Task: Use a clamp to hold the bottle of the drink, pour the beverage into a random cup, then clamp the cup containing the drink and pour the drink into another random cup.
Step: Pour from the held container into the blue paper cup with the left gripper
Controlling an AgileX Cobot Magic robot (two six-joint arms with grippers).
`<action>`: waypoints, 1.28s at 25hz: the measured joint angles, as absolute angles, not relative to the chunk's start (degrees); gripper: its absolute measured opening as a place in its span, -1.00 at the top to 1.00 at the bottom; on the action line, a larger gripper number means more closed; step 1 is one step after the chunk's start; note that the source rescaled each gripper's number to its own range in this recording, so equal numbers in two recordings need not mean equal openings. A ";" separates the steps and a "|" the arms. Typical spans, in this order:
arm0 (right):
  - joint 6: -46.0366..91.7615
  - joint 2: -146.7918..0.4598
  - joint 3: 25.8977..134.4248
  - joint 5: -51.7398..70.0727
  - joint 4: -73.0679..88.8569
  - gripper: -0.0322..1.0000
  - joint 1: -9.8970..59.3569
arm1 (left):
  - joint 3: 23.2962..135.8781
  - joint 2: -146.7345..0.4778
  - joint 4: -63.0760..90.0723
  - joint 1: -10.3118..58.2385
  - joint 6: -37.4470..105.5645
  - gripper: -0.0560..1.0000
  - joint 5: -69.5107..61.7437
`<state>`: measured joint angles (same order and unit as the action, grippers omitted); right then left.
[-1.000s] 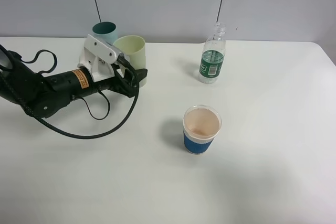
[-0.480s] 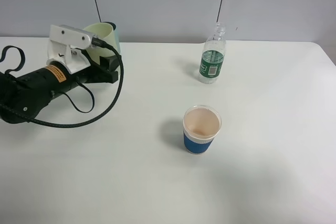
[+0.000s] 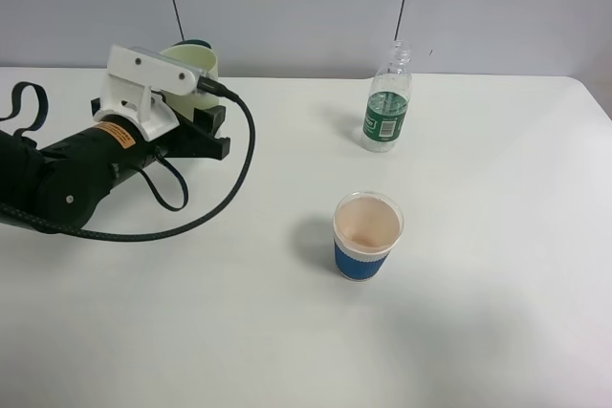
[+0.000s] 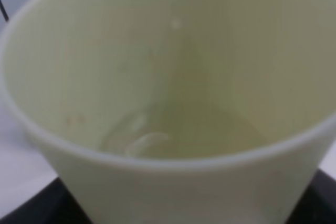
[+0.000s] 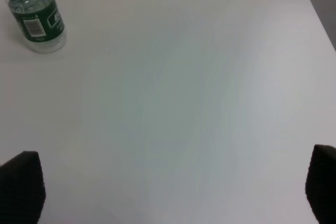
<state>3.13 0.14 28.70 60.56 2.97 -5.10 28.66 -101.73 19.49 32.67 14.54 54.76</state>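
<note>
My left gripper [image 3: 207, 131] is shut on the pale yellow-green cup [image 3: 188, 57] and holds it off the table at the back left, partly hidden behind the wrist camera mount. In the left wrist view the cup [image 4: 79, 77] fills the frame, with a little clear beverage [image 4: 178, 129] at its bottom and the dark fingers [image 4: 26, 216] at either side. The bottle [image 3: 387, 102] stands upright and uncapped at the back, right of centre. The blue-banded cup [image 3: 367, 236] stands alone mid-table. My right gripper [image 5: 170, 187] is open over bare table, the bottle [image 5: 35, 17] well away from it.
The white table [image 3: 497, 312] ends at its right edge near the top right of the right wrist view. A black cable [image 3: 206, 212] loops from the left wrist camera back along the left arm. A grey wall runs along the back.
The left gripper has lifted the yellow-green cup from its spot beside the teal cup, swung back to the left, then shifted slightly right. Bottle and blue-banded cup have not moved.
</note>
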 joint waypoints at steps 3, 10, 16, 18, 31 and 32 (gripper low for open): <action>3.13 0.14 28.70 60.56 2.97 -1.00 -5.10 | 28.66 -101.73 25.90 37.10 20.15 0.80 54.76; 3.13 0.14 28.70 60.56 2.97 -1.00 -5.10 | 28.65 -100.89 38.23 45.38 31.71 0.80 54.76; 3.13 0.14 28.70 60.56 2.97 -1.00 -5.10 | 28.60 -97.61 44.96 51.74 43.81 0.80 54.76; 3.13 0.14 28.70 60.56 2.97 -1.00 -5.10 | 28.60 -97.05 47.41 53.62 47.84 0.80 54.81; 3.13 0.14 28.70 60.56 2.97 -1.00 -5.10 | 34.84 -96.80 66.73 60.86 79.19 0.80 51.64; 3.13 0.14 28.70 60.56 2.97 -1.00 -5.10 | 35.43 -96.80 67.54 61.21 81.22 0.80 51.12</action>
